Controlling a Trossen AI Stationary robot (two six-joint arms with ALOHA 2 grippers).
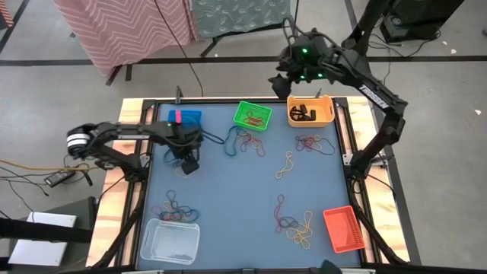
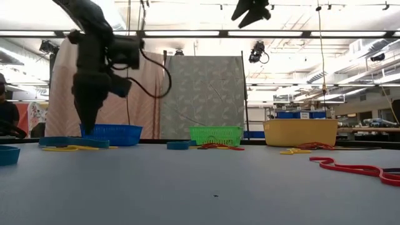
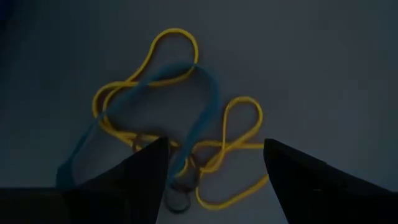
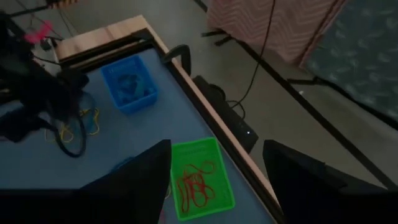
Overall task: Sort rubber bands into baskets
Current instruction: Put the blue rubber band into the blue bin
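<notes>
While the left end effector (image 1: 189, 164) hangs open over a tangle of yellow and blue rubber bands (image 3: 180, 124) near the blue basket (image 1: 185, 118), right end effector (image 1: 288, 82) open, raised beyond the green basket (image 1: 253, 115), more bands scattered across the surface (image 1: 228, 205).

Grey concrete floor (image 1: 68, 91) around table, crossed by dark tape lines (image 1: 228, 57). Pink zigzag-patterned cloth (image 1: 129, 27) draped at upper left of high view; grey-green patterned cloth (image 1: 232, 14) beside it at top centre. Low view: same cloths hang as backdrop panels, pink (image 2: 62, 94) at left, grey (image 2: 203, 94) at centre. Long ceiling strip lights (image 2: 281, 34) run across upper frame. Person (image 2: 7, 115) at far left edge. Shelving and clutter, indistinct, at right background.
</notes>
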